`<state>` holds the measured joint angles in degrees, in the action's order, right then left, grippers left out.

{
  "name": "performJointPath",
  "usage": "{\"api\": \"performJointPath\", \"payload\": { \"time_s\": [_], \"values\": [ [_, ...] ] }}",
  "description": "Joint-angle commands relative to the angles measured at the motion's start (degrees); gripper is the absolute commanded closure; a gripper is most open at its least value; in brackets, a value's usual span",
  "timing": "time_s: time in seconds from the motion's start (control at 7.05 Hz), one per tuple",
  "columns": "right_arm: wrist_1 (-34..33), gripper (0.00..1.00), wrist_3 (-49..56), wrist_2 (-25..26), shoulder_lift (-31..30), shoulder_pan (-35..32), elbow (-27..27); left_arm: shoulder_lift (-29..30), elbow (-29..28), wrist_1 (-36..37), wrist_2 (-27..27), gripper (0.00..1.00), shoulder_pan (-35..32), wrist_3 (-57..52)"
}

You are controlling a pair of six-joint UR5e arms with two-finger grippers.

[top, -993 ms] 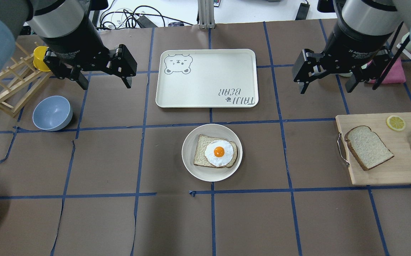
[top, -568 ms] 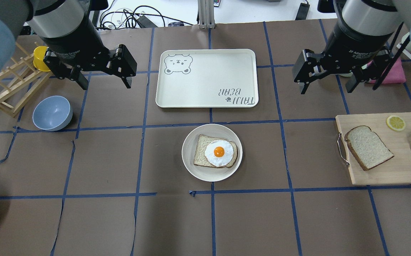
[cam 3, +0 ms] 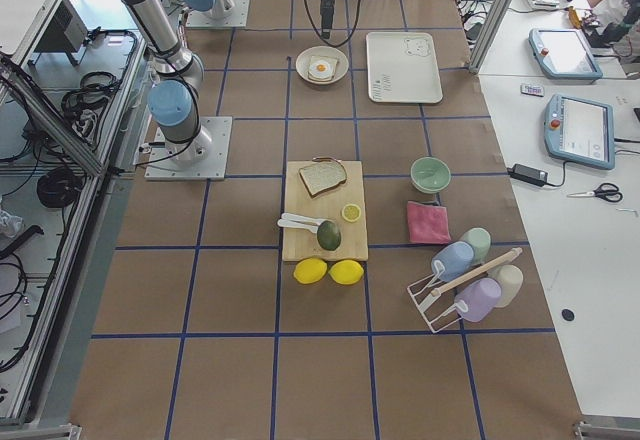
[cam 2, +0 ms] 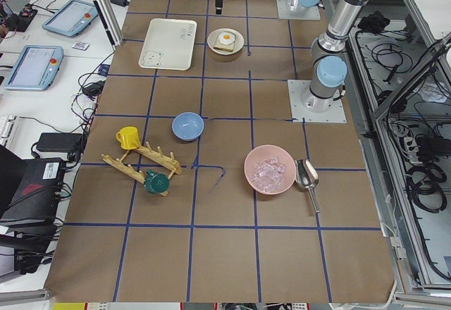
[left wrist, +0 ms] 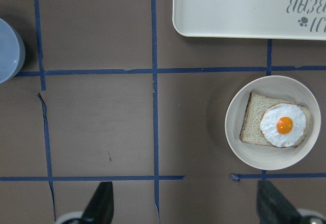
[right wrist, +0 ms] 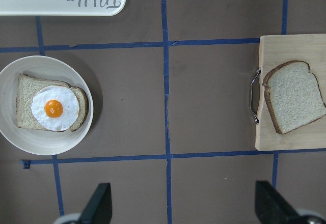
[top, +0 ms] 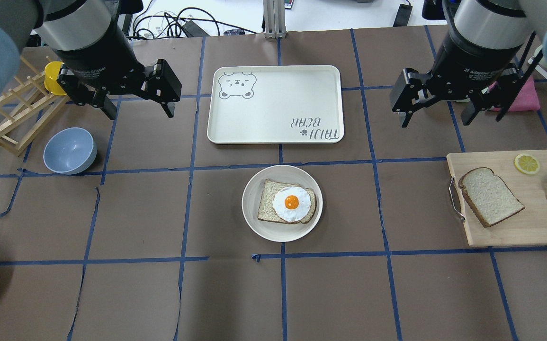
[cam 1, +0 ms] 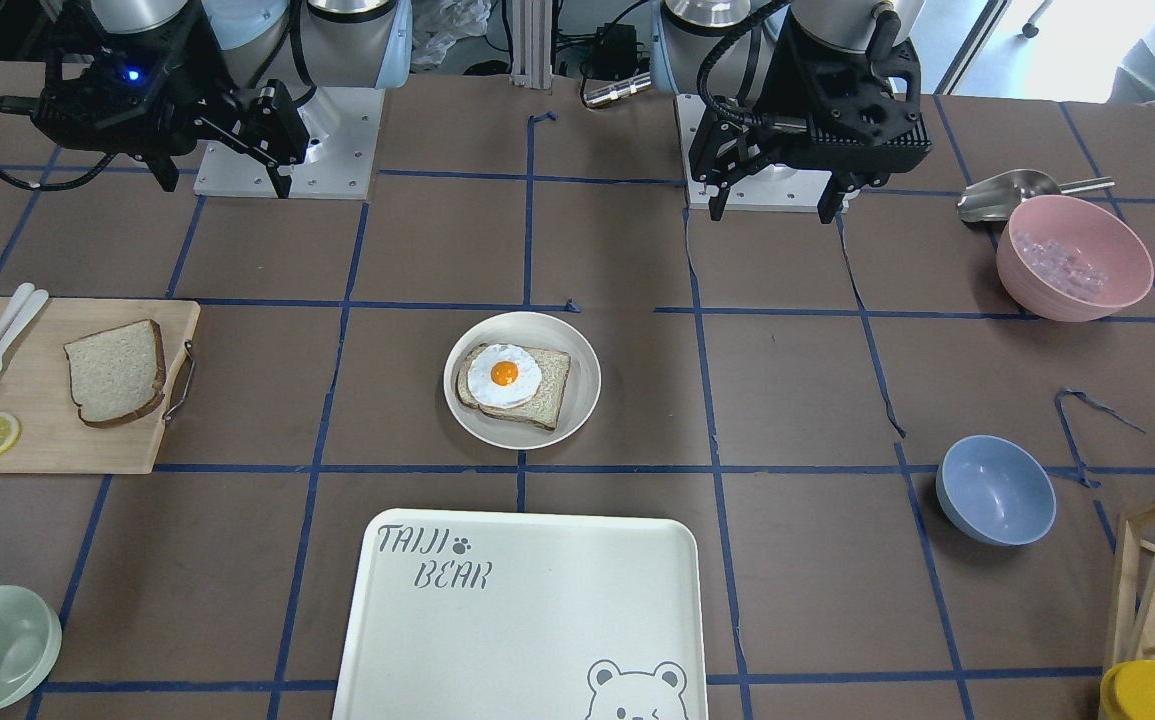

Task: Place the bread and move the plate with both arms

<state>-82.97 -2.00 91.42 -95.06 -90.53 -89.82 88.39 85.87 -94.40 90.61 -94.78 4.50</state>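
The plain bread slice [top: 490, 196] lies on a wooden cutting board at the table's right; it also shows in the right wrist view [right wrist: 295, 95] and the front view [cam 1: 115, 372]. The round cream plate [top: 254, 222] sits mid-table and holds another slice topped with a fried egg [top: 291, 203]; the plate also shows in the left wrist view [left wrist: 239, 147]. My left gripper [top: 141, 112] hangs open and empty above the table, left of the tray. My right gripper [top: 435, 122] hangs open and empty, beyond the board and left of the bread.
The white TAIJI BEAR tray [top: 275, 104] lies beyond the plate. A blue bowl [top: 69, 150] and a wooden rack [top: 13, 113] stand at the left. The cutting board [top: 515, 227] also carries a lemon slice, white cutlery and an avocado. A pink cloth [top: 524, 97] lies far right.
My right gripper has not moved. My left gripper and all objects are where they were.
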Motion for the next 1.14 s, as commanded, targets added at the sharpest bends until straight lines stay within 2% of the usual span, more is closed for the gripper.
{"api": "performJointPath", "payload": {
  "time_s": [0.0, 0.71, 0.99],
  "values": [
    [0.09, 0.00, 0.68, 0.16, 0.05, 0.00, 0.00, 0.03, 0.00, 0.01, 0.00, 0.00, 0.03, 0.07],
    [2.19, 0.00, 2.35, 0.25, 0.40, 0.53, -0.09, -0.41, 0.18, -0.08, 0.09, 0.00, 0.12, 0.07],
    [1.41, 0.00, 8.23, 0.68, 0.84, 3.67, -0.18, -0.32, 0.18, 0.01, 0.09, 0.00, 0.03, 0.07]
  ]
}}
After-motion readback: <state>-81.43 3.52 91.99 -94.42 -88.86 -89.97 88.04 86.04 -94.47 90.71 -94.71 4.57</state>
